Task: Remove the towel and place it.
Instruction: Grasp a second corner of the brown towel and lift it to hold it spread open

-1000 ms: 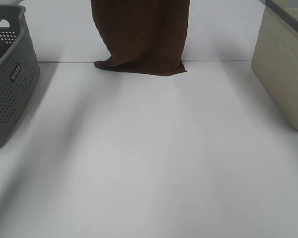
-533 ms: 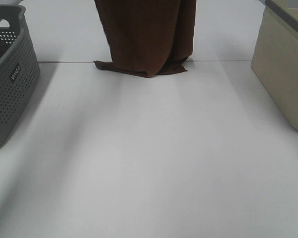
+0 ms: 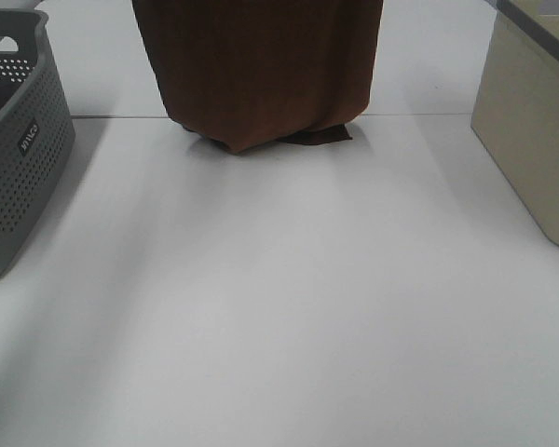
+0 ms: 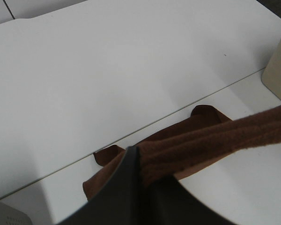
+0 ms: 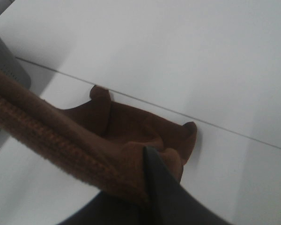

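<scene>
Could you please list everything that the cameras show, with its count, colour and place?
towel: one, dark reddish-brown, hanging at the far middle, lower end bunched on the table
basket: one, grey, perforated, at the left edge of the high view, partly cut off
bin: one, beige, at the right edge of the high view, partly cut off
table: one, white, under everything
left gripper: one, dark, shut on the towel's upper edge
right gripper: one, dark, shut on the towel's upper edge

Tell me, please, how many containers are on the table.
2: a grey perforated basket at the left edge, a beige bin at the right; others may lie out of view.
</scene>
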`<control>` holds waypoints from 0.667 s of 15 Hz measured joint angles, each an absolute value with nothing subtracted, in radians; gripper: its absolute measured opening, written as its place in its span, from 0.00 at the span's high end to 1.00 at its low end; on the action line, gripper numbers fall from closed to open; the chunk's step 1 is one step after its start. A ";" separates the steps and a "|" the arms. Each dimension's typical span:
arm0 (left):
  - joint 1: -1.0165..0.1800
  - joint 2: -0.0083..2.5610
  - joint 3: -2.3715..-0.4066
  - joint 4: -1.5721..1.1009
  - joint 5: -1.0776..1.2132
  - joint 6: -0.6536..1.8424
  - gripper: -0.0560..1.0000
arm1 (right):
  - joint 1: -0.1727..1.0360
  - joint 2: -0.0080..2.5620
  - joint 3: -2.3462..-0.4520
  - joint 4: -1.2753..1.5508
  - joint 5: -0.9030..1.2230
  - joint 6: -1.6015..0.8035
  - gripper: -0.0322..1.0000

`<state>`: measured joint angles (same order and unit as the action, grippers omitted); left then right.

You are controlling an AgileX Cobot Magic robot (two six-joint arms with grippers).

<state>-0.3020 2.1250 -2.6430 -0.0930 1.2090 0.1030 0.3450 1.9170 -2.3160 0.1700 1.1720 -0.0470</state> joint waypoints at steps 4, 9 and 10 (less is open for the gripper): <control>-0.303 1.866 -2.197 -0.088 1.208 0.073 0.95 | 0.347 1.855 -2.228 0.224 1.208 -0.050 0.96; -0.307 1.606 -1.829 -0.079 1.194 0.040 0.95 | 0.358 1.713 -2.021 0.255 1.217 -0.073 0.96; -0.307 1.562 -1.766 -0.086 1.186 0.037 0.95 | 0.359 1.671 -1.985 0.261 1.217 -0.074 0.96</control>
